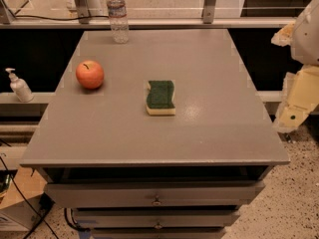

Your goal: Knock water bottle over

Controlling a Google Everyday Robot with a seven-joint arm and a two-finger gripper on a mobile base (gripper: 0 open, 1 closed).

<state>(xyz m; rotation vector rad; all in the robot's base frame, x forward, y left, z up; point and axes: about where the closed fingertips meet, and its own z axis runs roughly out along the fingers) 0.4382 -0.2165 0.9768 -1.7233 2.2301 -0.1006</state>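
Water bottle (118, 15) stands upright at the table's (214, 133) far-left edge, gripper (295, 108) sits off the right side (can't tell if it's apart or together), so you'd bring it across above the sponge (160, 97) and shove sideways near the cap

Red apple (89, 74); green-topped yellow sponge (160, 97) — grey table (199, 128); cream gripper (283, 35) far right
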